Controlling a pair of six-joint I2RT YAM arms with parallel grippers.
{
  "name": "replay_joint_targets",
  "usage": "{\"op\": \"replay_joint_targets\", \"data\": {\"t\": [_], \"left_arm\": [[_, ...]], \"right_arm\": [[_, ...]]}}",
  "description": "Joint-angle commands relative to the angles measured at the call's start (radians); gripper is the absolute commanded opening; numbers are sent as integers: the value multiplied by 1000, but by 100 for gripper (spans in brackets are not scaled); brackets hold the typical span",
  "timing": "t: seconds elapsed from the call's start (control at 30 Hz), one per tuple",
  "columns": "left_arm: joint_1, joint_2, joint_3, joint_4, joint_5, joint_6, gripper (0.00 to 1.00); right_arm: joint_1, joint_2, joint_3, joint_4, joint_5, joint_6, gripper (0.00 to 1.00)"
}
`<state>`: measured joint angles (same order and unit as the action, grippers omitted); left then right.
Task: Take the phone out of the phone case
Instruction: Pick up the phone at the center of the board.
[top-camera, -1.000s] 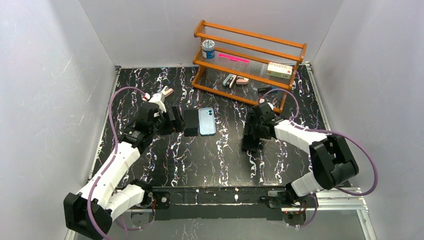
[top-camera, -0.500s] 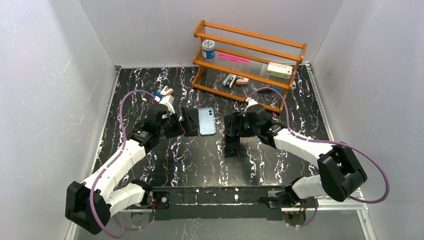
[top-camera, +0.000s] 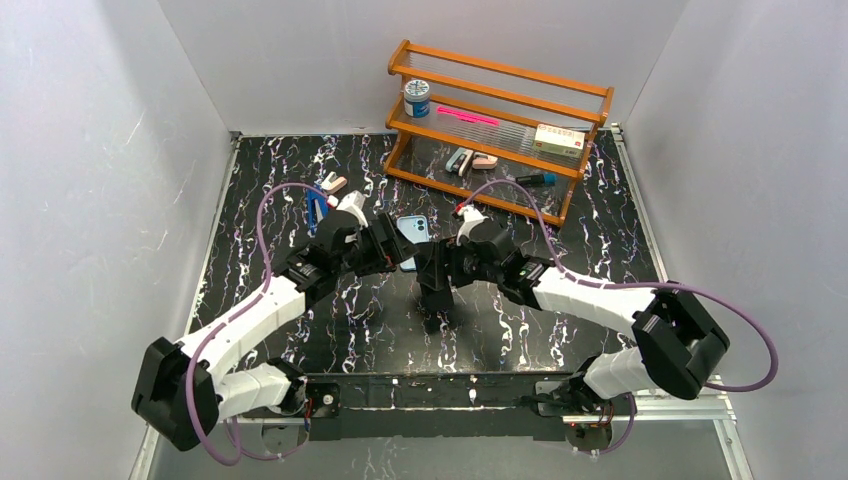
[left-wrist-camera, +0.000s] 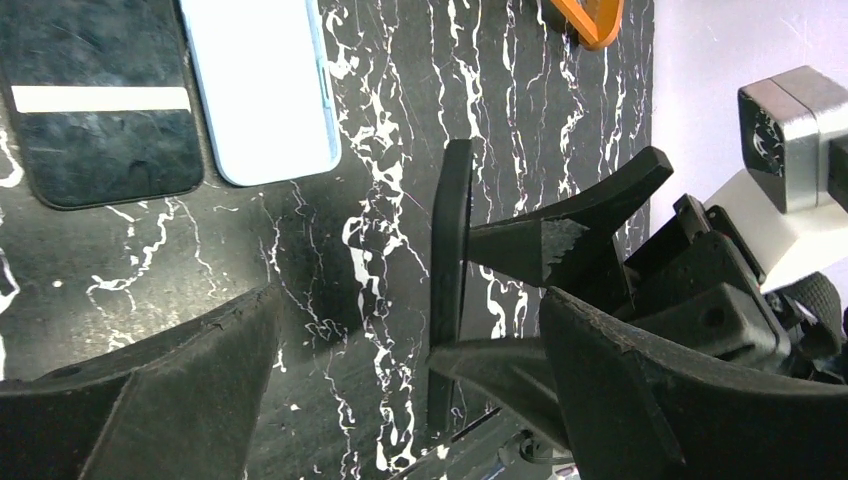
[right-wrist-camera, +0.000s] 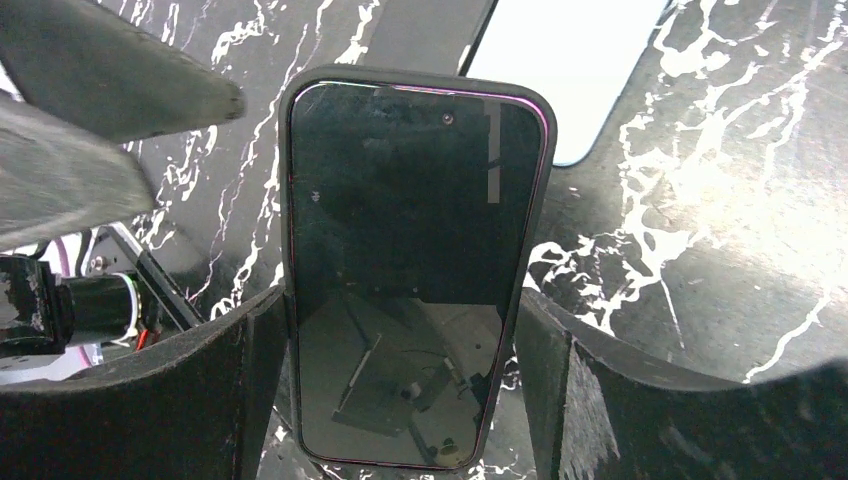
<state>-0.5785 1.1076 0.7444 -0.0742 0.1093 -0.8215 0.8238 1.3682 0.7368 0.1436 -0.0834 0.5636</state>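
My right gripper is shut on a phone in a dark case and holds it upright on its edge above the table's middle; its screen faces the right wrist camera. The cased phone shows edge-on in the left wrist view. My left gripper is open, and its jaws stand to one side of the cased phone without touching it. Its fingers show at the upper left in the right wrist view.
A light-blue phone and a black phone lie flat side by side behind the grippers. A wooden rack with a jar and a box stands at the back. Small tools lie at the back left.
My right gripper has carried the cased phone leftward to the table's middle. My left gripper has moved right, off the black phone on the table, to the held phone.
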Motion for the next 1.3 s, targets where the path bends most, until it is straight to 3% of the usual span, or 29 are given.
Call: {"op": "replay_joint_targets", "data": {"t": [0.0, 0.5, 0.63, 0.93, 1.0, 1.03, 1.27], "left_arm": [[-26, 26, -24, 49, -30, -48, 96], [-87, 89, -74, 193, -16, -101, 74], [-86, 83, -97, 238, -12, -112, 61], [-87, 63, -121, 257, -42, -123, 18], [-86, 52, -121, 249, -62, -120, 2], [-84, 43, -122, 246, -71, -119, 0], [-3, -55, -189, 317, -74, -173, 0]], "right_arm": [[28, 0, 63, 145, -16, -20, 1], [78, 51, 119, 228, -50, -36, 1], [80, 63, 118, 262, -69, -23, 1], [80, 65, 105, 306, -79, -16, 2], [80, 61, 96, 319, -74, -5, 11], [80, 59, 92, 326, -75, -3, 17], [75, 31, 41, 372, -64, 51, 73]]}}
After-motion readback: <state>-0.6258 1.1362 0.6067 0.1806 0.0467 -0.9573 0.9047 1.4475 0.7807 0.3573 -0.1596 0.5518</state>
